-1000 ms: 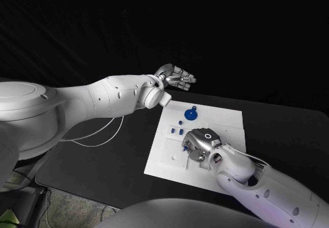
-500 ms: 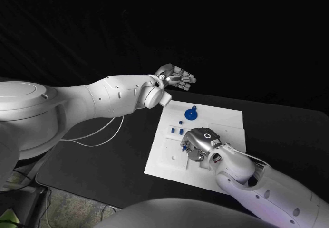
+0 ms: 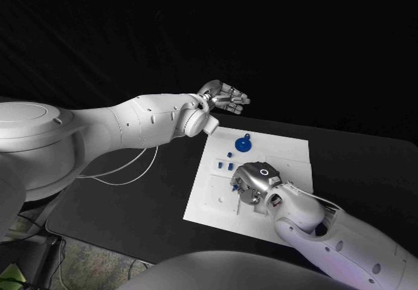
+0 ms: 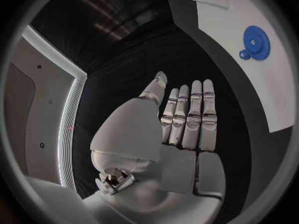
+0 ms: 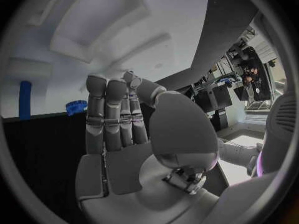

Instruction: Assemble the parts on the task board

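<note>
The white task board [image 3: 279,151] lies in the middle of the black table. A blue gear [image 3: 242,144] with a smaller blue piece beside it sits near the board's far edge, the gear [image 4: 255,36] also seen past my left hand. Small blue parts [image 3: 226,166] stand in the board's left side. My right hand [image 3: 254,183] hovers low over the board's middle, fingers [image 5: 106,109] curled and pinching a small blue part; a blue peg [image 5: 25,99] and a small blue toothed piece [image 5: 76,106] lie just beyond them. My left hand [image 3: 226,98] is raised beyond the board's far left corner, fingers [image 4: 190,114] extended, holding nothing.
Black table [image 3: 130,193] surrounds the board on all sides. A white cable [image 3: 130,172] loops over the table's left part under my left arm. The board [image 5: 93,25] shows raised and recessed shapes ahead of my right hand.
</note>
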Available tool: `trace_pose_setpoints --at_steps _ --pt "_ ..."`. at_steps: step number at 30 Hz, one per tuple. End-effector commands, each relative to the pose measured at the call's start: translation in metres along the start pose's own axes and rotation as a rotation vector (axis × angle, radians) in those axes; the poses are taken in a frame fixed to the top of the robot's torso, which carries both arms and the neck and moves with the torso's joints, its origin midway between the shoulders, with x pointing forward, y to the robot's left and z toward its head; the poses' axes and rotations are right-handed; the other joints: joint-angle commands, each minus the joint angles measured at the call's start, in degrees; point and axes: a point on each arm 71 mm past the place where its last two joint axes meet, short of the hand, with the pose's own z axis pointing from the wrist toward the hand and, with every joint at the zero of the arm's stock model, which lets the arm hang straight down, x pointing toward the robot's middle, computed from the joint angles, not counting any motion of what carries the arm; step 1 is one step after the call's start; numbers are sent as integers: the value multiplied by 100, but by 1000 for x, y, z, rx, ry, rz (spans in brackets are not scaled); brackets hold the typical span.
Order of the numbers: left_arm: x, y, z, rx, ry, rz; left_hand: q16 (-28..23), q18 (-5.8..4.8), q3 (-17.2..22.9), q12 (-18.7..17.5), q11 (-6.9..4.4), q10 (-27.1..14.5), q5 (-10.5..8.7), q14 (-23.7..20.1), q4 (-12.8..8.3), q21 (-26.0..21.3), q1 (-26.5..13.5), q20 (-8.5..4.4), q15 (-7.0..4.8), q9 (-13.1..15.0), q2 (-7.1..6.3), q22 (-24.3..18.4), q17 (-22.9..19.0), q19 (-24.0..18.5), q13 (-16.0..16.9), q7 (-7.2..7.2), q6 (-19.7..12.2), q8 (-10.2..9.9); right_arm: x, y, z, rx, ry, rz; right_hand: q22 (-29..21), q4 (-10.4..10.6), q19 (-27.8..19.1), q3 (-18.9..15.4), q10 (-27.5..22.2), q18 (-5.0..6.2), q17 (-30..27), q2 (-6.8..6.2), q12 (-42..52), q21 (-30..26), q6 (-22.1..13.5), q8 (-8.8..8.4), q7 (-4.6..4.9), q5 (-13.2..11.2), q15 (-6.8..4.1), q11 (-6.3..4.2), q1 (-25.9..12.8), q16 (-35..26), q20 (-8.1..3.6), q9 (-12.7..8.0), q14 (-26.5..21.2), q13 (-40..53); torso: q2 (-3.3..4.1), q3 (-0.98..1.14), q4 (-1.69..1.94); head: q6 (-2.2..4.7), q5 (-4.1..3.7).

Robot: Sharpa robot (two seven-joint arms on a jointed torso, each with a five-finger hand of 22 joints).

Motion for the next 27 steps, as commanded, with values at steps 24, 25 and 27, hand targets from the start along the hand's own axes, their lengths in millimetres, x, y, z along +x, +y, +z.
trace_pose_setpoints --at_steps 24,25,27 --pt "4 -1 1 -5 22 -5 -21 55 -51 -6 -2 -50 -13 -49 15 3 14 29 7 -6 23 -8 4 5 -6 0 -63 18 6 2 2 9 26 -11 192 0 224 14 -38 63 10 29 24 48 37 26 -2 11 -19 6 -44 -25 -51 5 14 -1 1 1 2 -12 7" --pt "4 -1 1 -5 22 -5 -21 55 -51 -6 -2 -50 -13 -49 15 3 14 29 7 -6 23 -8 4 5 -6 0 -63 18 6 2 2 9 27 -11 192 0 224 14 -38 63 10 29 24 48 37 26 -2 11 -19 6 -44 -25 -51 5 14 -1 1 1 2 -12 7" --pt "4 -1 1 -6 22 -5 -21 55 -51 -6 -2 -50 -13 -49 15 3 14 29 7 -6 23 -8 4 5 -6 0 -63 18 6 3 2 7 28 -10 192 0 224 14 -38 63 10 29 24 48 37 26 -2 11 -19 6 -44 -25 -51 5 14 -1 1 1 2 -12 7"
